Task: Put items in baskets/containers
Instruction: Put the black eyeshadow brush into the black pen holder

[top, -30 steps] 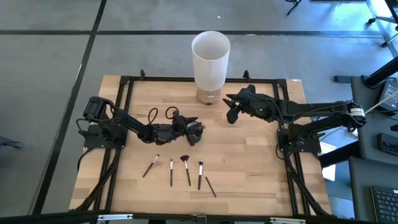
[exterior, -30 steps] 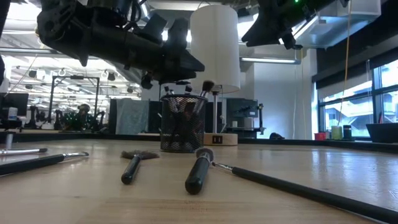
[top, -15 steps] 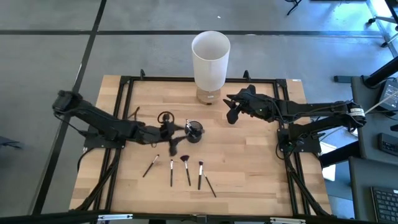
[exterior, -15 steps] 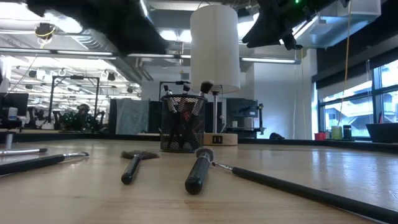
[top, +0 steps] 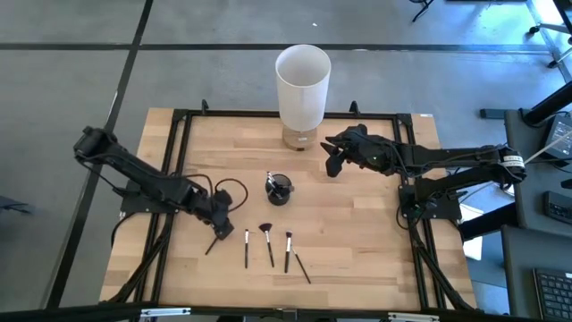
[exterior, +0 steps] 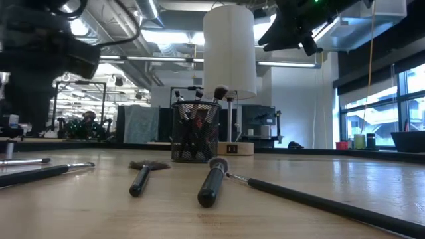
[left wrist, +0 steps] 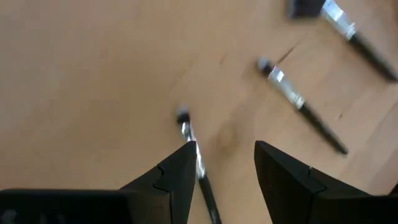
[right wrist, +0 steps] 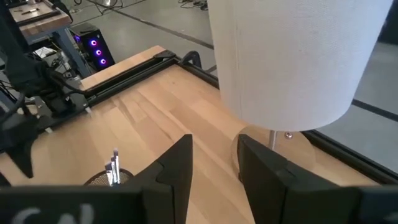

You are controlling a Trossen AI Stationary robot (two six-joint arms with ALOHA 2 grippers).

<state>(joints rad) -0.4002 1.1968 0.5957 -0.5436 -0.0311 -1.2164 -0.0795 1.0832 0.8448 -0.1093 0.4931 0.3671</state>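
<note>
Several thin makeup brushes lie flat in a row on the wooden table near its near edge, from the leftmost brush [top: 214,240] to the rightmost brush [top: 302,266]. In the low view they lie in front of the small dark mesh cup [exterior: 194,133], which stands mid-table [top: 279,189] with several brushes upright in it. My left gripper [top: 221,221] is open over the leftmost brush [left wrist: 188,134], whose handle runs along one finger's inner edge. I cannot tell whether they touch. My right gripper [top: 332,166] hovers open beside the white cylinder.
The tall white cylinder [top: 302,85] on its wooden base stands at the table's far edge, close in front of my right gripper [right wrist: 214,142]. A black frame [top: 179,134] borders the tabletop. Bare wood lies to the right of the brushes.
My left gripper has moved from over the dark cup toward the table's left and near edge, and now stands over the leftmost brush. The cup, earlier covered by the arm in the high view, shows in full. The brushes on the table have not moved.
</note>
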